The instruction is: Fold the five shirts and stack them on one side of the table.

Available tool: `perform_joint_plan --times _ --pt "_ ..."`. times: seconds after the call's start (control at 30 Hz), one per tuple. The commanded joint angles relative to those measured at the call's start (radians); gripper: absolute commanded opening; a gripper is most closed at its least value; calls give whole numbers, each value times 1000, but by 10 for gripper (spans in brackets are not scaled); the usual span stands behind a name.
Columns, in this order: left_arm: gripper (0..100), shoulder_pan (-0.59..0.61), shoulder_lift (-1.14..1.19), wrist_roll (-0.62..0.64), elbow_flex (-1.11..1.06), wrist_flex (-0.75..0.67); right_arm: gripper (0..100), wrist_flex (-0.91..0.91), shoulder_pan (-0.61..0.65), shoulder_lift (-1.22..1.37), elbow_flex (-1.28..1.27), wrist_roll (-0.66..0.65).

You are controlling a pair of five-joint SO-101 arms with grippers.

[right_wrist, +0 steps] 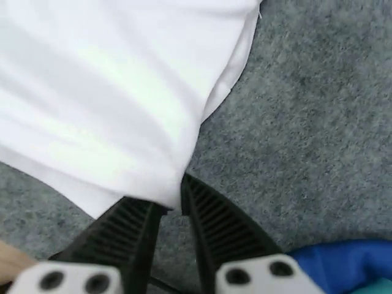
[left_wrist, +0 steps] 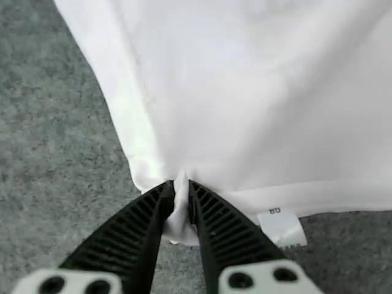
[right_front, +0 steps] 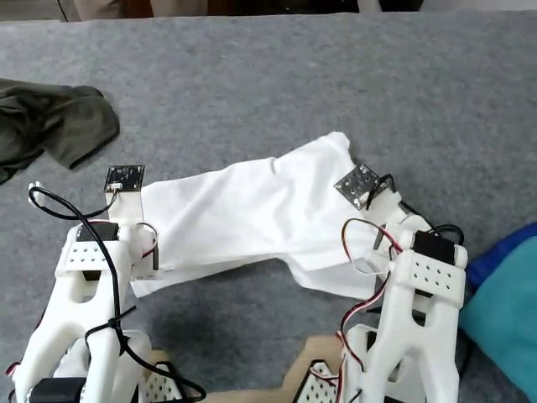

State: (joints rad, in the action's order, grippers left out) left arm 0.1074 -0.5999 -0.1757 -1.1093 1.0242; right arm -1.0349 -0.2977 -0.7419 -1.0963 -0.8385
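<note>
The white shirt lies stretched across the table. The left wrist view shows the left gripper pinching the shirt's hem beside a small tag whose print reads "80". The right wrist view shows the right gripper clamped on the opposite edge. The high view adds a green shirt well beyond the left-held end, a blue shirt near the other, and open grey surface behind.

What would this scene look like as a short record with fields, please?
left claw: shut on an edge of the white shirt
right claw: shut on the opposite end of the shirt
white shirt: spread between the two arms on the grey table
dark green shirt: crumpled at the table's left edge
blue and teal fabric: at the right edge
</note>
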Motion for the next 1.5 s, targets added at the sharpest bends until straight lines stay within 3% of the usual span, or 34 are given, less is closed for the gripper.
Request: perform_joint_plan --times 0.0,0.17,0.37,0.53,0.67,0.73,0.87,1.13,1.47 --pt "147 3 -22 -3 6 38 173 5 -13 -31 4 -40" --pt "244 3 -22 -3 9 95 247 5 -18 -33 8 -51" --pt "243 12 -22 -6 57 158 246 -40 -19 -33 81 -18" --pt "243 87 -24 -6 252 219 240 -147 -15 -27 300 32" --pt "216 184 -13 17 463 207 76 -189 27 -10 461 81" --pt "150 187 -7 55 517 144 2 -190 64 38 532 112" --pt "14 132 56 132 499 -40 30 -175 163 236 693 175" --pt "19 69 323 204 460 -255 6 -12 332 760 1055 442" --pt "19 71 621 275 631 -259 6 86 348 1164 1257 462"
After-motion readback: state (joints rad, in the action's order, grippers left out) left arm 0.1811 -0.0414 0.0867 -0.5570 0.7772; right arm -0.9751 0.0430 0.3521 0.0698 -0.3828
